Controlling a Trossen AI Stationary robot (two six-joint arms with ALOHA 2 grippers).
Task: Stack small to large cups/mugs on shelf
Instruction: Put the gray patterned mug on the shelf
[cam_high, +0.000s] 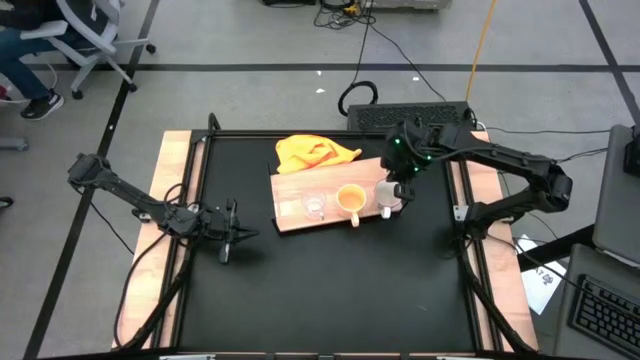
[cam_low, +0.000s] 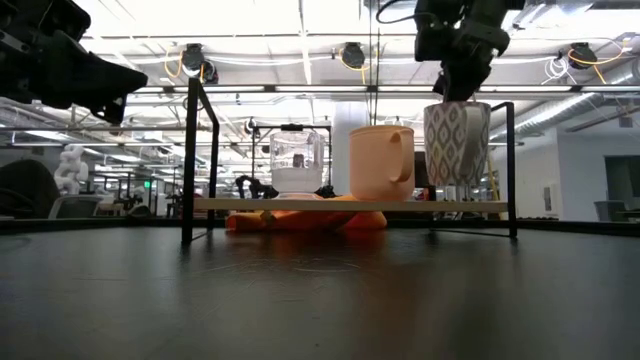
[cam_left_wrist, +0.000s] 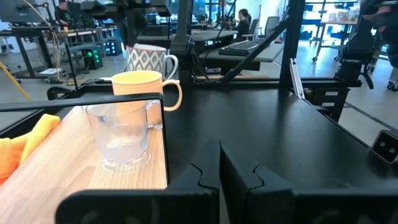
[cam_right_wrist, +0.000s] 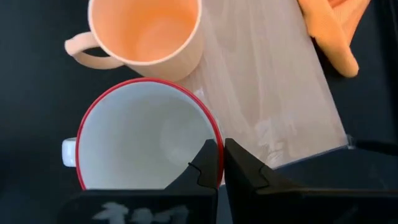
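Note:
A light-brown wooden shelf (cam_high: 300, 190) lies mid-table. On it stand a clear glass cup (cam_high: 315, 205) and a yellow-orange mug (cam_high: 351, 198), upright on their bases. My right gripper (cam_right_wrist: 217, 163) is shut on a white mug with a red rim (cam_right_wrist: 146, 140), at the shelf's right end beside the yellow-orange mug (cam_right_wrist: 149, 31). In the low view the white mug (cam_low: 457, 143) shows a grey pattern. My left gripper (cam_high: 233, 236) waits shut, left of the shelf, holding nothing. My right gripper pinches the white mug's rim (cam_right_wrist: 214, 134) on the side away from the handle (cam_right_wrist: 69, 152), one finger inside the mug and one outside. The fingers come slanting down from above. The mug hangs upright, and in the low view its base (cam_low: 457, 184) shows slightly above the shelf.
A crumpled yellow cloth (cam_high: 315, 152) lies at the shelf's far edge. A black frame (cam_high: 210, 130) runs round the table, with upright posts (cam_low: 188, 160). Bare black table lies in front of the shelf. A keyboard (cam_high: 410, 115) sits beyond the far edge.

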